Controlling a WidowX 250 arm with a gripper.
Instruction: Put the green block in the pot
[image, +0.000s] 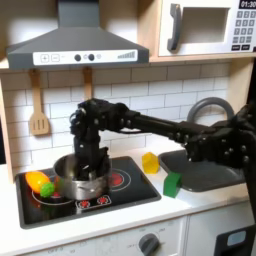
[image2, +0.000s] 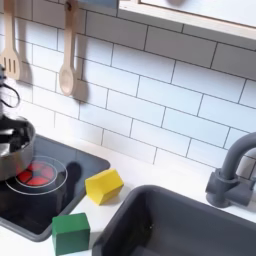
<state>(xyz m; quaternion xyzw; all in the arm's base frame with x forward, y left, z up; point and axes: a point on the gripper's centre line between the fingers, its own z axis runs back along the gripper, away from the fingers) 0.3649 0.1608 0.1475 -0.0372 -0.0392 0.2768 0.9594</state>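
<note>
The green block (image: 172, 184) (image2: 70, 232) lies on the white counter between the stove top and the sink, in both exterior views. The silver pot (image: 80, 181) (image2: 12, 152) stands on the black stove top (image: 120, 188), at the second exterior view's left edge. My gripper (image: 88, 167) is down inside the pot with its fingers below the pot's rim, well to the left of the block in the first exterior view. The black fingers blur together, so their opening is unclear. Nothing shows between them.
A yellow toy piece (image: 150, 162) (image2: 104, 185) sits just behind the green block. An orange toy with a green ball (image: 40, 183) lies left of the pot. The grey sink (image: 205, 172) (image2: 190, 225) and faucet (image2: 235, 170) are right of the block. Wooden utensils (image2: 66, 60) hang on the tiled wall.
</note>
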